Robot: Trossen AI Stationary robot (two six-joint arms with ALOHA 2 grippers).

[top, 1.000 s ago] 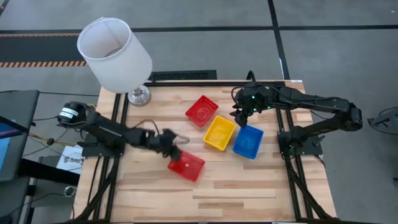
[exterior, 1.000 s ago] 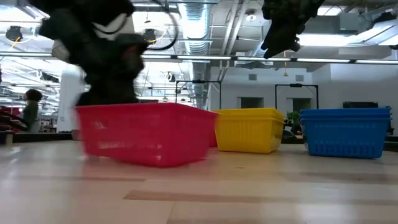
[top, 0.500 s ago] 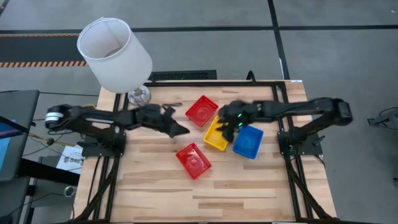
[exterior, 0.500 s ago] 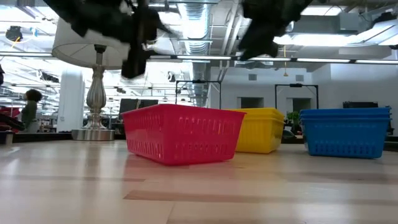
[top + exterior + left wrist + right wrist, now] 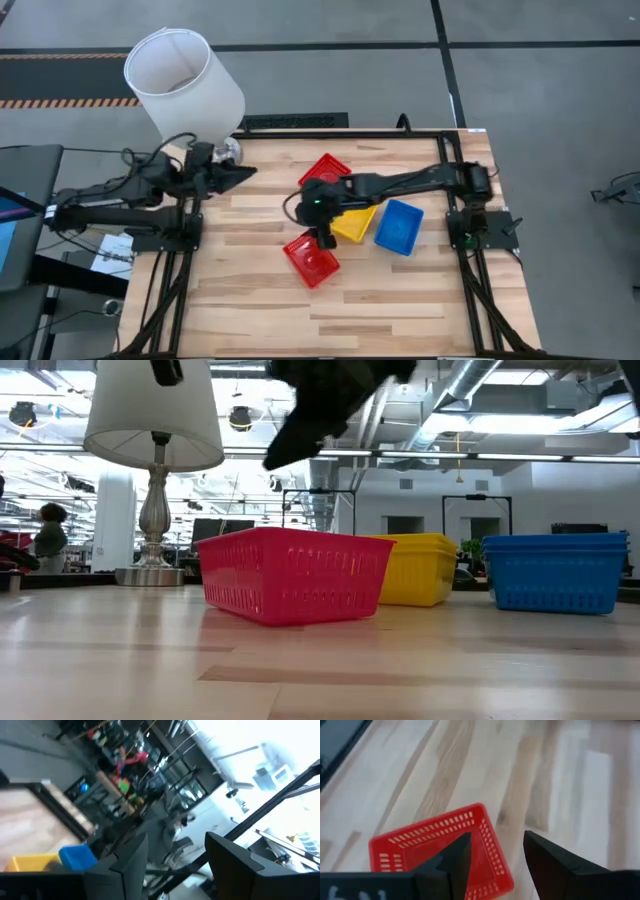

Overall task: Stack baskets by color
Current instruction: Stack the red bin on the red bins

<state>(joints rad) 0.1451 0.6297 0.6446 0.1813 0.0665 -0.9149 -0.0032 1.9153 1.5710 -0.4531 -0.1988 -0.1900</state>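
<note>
Four baskets rest flat on their bases on the wooden table point(image 5: 400, 310). A red one point(image 5: 312, 260) sits nearest the front, another red one point(image 5: 326, 167) farther back, with a yellow one point(image 5: 356, 226) and a blue one point(image 5: 399, 226) to their right. My right gripper point(image 5: 325, 238) hangs open just above the near red basket's point(image 5: 440, 852) far rim, slanting down, touching nothing. My left gripper point(image 5: 244, 171) stands open and high at the table's far left, beside the lamp, pointing about level with nothing between its fingers point(image 5: 127, 862).
A lamp with a large white shade point(image 5: 183, 88) and a silver foot point(image 5: 153, 572) stands at the table's far left corner, close to my left arm. Bare wood lies along the near half of the table. My right arm crosses over the far red basket and the yellow one.
My left gripper has let go of the near red basket, risen, tipped up to about level and drawn back toward the far left corner. The basket has settled flat, slightly to the right. My right gripper has swung from near the far end of the yellow basket toward the left and near, sinking over the near red basket.
</note>
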